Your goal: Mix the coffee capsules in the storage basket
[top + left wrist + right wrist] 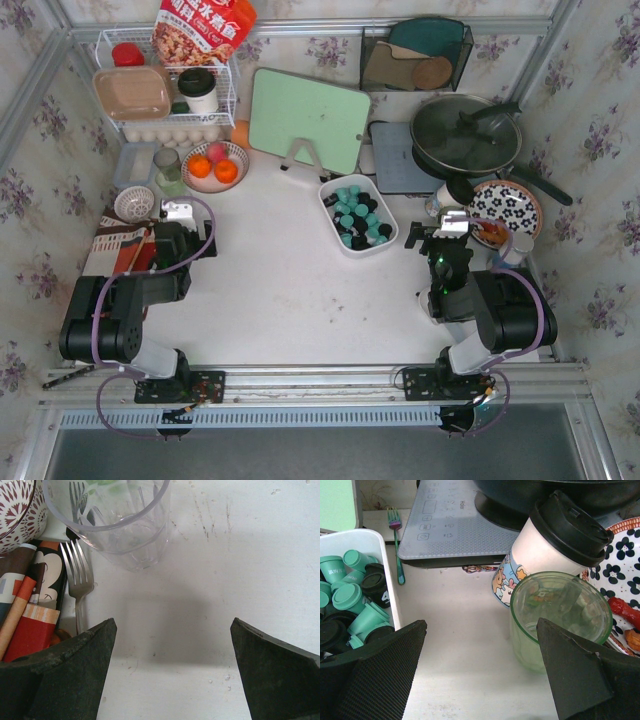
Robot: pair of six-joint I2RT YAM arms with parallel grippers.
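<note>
While both arms sit back at the near edge, the white surface (280, 300) between them lies bare. At its back leans a pale green cutting board (308, 118), with a lidded frying pan (465, 135) on a grey cooktop (400, 165) to its right. The storage basket (391, 585) stands mid-surface, just ahead of the cooktop, holding the coffee capsules (358, 218), teal and black in a loose heap. The right gripper (481, 622) has its jaws spread wide on nothing, the basket to their left; a glass jar (555, 615) stands right before its right finger, touching a lidded paper cup (545, 555) behind. The left gripper (173, 622), jaws equally wide and empty, faces a clear tumbler (120, 525), with a fork (77, 575) lying beside its left finger.
</note>
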